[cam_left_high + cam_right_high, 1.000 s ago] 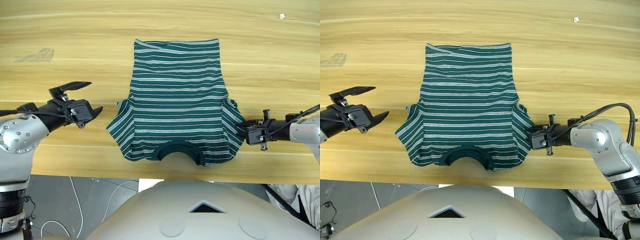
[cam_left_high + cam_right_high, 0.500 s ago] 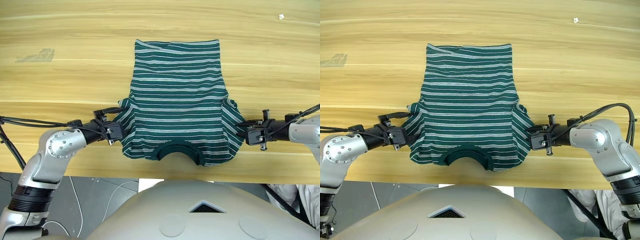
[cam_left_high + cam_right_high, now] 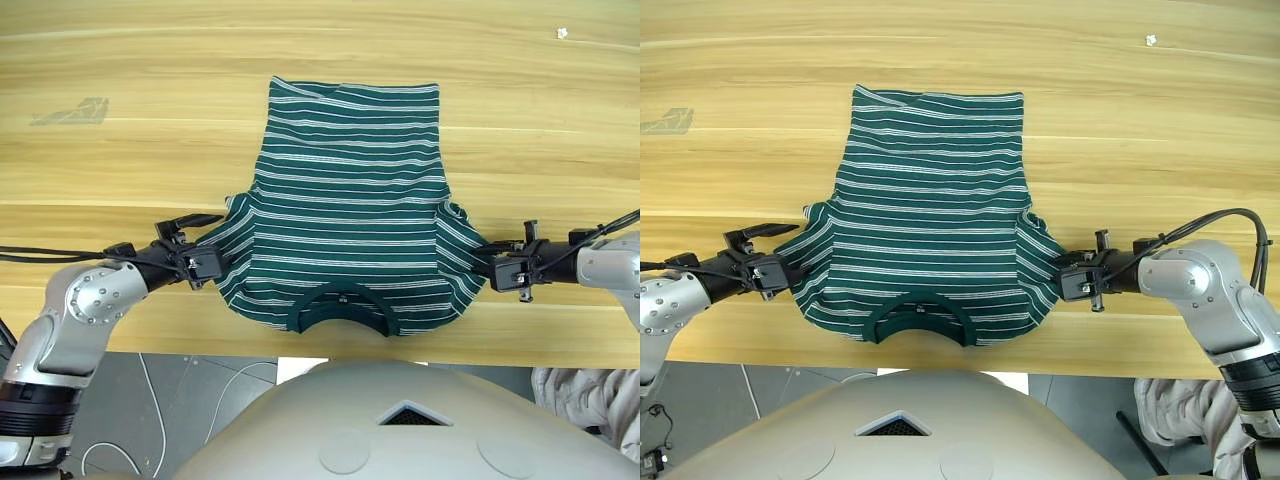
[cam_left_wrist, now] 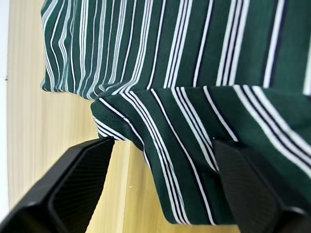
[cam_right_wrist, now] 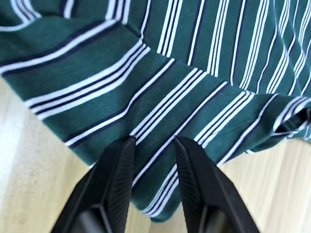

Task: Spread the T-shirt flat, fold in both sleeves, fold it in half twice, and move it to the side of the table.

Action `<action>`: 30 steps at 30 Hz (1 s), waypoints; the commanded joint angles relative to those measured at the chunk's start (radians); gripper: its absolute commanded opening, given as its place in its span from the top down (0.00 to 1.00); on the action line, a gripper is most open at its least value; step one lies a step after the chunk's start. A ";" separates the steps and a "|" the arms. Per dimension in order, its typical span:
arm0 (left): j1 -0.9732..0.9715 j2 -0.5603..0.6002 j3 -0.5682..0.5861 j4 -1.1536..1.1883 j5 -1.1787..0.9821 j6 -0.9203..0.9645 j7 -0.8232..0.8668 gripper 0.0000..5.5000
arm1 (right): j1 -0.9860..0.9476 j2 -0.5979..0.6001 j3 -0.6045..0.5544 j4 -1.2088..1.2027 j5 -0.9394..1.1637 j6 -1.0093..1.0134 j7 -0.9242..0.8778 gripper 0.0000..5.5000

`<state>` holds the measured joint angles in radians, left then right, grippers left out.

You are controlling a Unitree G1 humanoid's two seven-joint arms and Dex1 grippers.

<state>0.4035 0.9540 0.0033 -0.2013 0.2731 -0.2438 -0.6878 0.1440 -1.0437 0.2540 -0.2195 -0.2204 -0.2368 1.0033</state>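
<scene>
1. Our left gripper (image 4: 163, 145) holds its fingers spread wide on either side of the left sleeve (image 3: 238, 235) of the T-shirt (image 3: 350, 190), without clamping it.
2. Our right gripper (image 5: 153, 141) rests its slightly parted fingers on the right sleeve (image 3: 458, 250), without pinching it.
3. We see the green striped T-shirt lying mid-tabletop (image 3: 150, 70), collar at the near edge, hem away from us, both sleeves bunched.
4. We note a small white scrap (image 3: 563, 33) at the far right.
</scene>
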 commanded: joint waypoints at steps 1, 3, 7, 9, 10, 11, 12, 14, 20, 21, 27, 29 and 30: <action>0.020 0.011 0.016 0.083 0.024 -0.049 0.025 0.32 | 0.009 -0.002 -0.002 0.002 -0.012 0.009 0.003 0.73; 0.017 0.021 0.036 0.087 0.020 -0.060 0.033 0.32 | 0.004 -0.004 -0.013 -0.002 -0.006 0.013 0.002 0.73; -0.001 0.043 0.094 0.060 0.010 -0.051 0.033 0.32 | -0.020 -0.009 -0.058 -0.022 0.011 0.024 -0.009 0.73; 0.001 0.043 0.117 0.029 -0.004 -0.040 0.024 0.32 | -0.033 -0.011 -0.081 -0.032 0.019 0.029 -0.008 0.73; 0.005 0.040 0.128 0.012 -0.014 -0.035 0.019 0.32 | -0.037 -0.009 -0.092 -0.038 0.022 0.031 -0.009 0.73; 0.010 0.036 0.137 -0.007 -0.029 -0.027 0.011 0.32 | -0.039 -0.008 -0.098 -0.044 0.026 0.031 -0.008 0.73; 0.013 0.031 0.144 -0.024 -0.043 -0.018 0.003 0.32 | -0.038 -0.007 -0.104 -0.052 0.031 0.032 -0.007 0.73; 0.025 0.014 0.158 -0.071 -0.094 0.005 -0.017 0.32 | -0.034 -0.001 -0.109 -0.069 0.038 0.035 -0.007 0.73; -0.032 -0.121 0.299 -0.195 -0.314 0.153 0.057 0.32 | -0.153 0.190 -0.156 0.026 0.014 -0.009 -0.257 0.73; -0.048 -0.163 0.326 -0.195 -0.349 0.189 0.096 0.32 | -0.184 0.256 -0.184 0.063 0.004 -0.004 -0.358 0.73; -0.004 -0.543 0.373 -0.313 -0.782 0.470 0.342 0.32 | -0.288 0.567 -0.315 0.240 0.047 -0.074 -0.797 0.73; 0.018 -0.644 0.358 -0.326 -0.894 0.557 0.423 0.32 | -0.321 0.607 -0.361 0.263 0.068 -0.100 -0.874 0.73; 0.028 -0.684 0.361 -0.331 -0.938 0.594 0.464 0.32 | -0.337 0.623 -0.380 0.280 0.085 -0.111 -0.901 0.73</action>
<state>0.4120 0.3380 0.3667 -0.5173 -0.5880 0.2751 -0.2975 -0.1440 -0.4479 -0.0761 0.0286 -0.1746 -0.3256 0.1567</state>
